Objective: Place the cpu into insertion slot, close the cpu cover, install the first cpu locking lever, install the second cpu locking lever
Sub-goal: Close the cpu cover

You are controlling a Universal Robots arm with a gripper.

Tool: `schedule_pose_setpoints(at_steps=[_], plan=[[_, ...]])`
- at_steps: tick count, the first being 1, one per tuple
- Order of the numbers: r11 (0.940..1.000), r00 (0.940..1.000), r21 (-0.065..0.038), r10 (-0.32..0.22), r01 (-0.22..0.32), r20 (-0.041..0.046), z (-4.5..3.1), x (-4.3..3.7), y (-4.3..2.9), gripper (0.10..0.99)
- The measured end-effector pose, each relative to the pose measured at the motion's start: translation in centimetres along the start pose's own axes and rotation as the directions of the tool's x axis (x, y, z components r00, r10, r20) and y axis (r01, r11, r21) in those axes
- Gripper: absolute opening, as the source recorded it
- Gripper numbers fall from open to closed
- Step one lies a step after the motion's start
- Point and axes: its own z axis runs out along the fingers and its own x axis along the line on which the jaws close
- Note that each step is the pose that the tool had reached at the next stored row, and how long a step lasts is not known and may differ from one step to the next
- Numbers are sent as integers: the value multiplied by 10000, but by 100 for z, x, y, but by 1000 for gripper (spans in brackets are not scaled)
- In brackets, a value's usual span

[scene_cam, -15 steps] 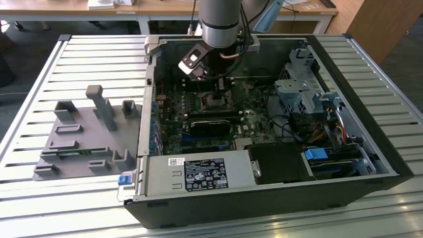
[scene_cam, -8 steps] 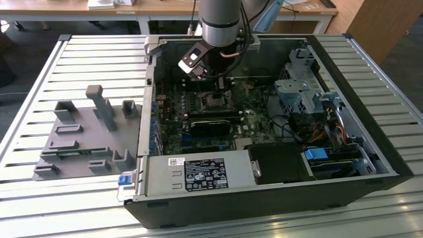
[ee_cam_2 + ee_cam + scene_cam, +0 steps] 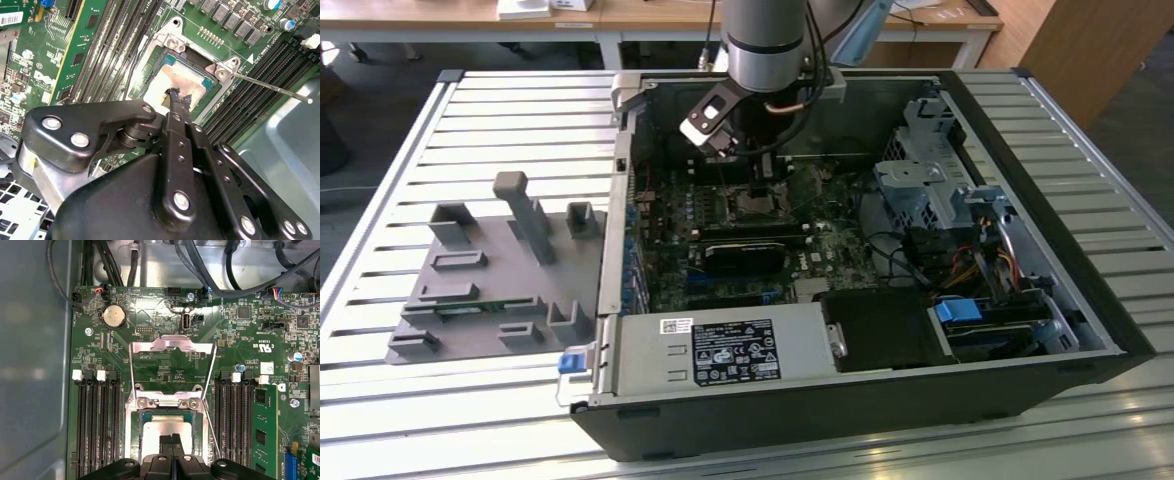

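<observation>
cpu [image 3: 155,432] lies flat and face up in the socket on the green motherboard [image 3: 165,367], its silvery top smeared with pale residue in the second wrist view. the gripper [image 3: 172,439] hangs right over it, with the two black fingertips [image 3: 165,444] pressed together side by side, nothing between them, and their ends above the edge of the chip nearest the arm. whether they touch the metal i cannot tell. the chip is square, so it has no long axis; its edges run parallel to the black memory slots [image 3: 97,425] on either side of the socket. the cpu cover [image 3: 172,343] is not down on the chip: it stands raised from its hinge on the socket side away from the gripper, the board showing through its square opening and its bright tab end pointing away from the fingers. a thin locking lever [image 3: 270,87] angles out from a socket corner over the memory slots. as for writing, the board carries small white print and a round coin cell [image 3: 113,316], a barcode sticker [image 3: 10,19] sits on a card, and a black printed label [image 3: 734,352] covers the power supply box in the lower middle of the exterior view. in that view the arm [image 3: 767,40] comes down from the upper middle into the open computer case [image 3: 1067,250], and a grey fixture tray [image 3: 480,290] lies on the slatted table [image 3: 400,150] at the exterior view's left.
</observation>
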Motion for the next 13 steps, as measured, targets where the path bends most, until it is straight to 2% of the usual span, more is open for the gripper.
schedule_pose_setpoints(at_steps=[13], plan=[[10000, 10000, 1, -1, 1, 24, -67, -2, 3, 106]])
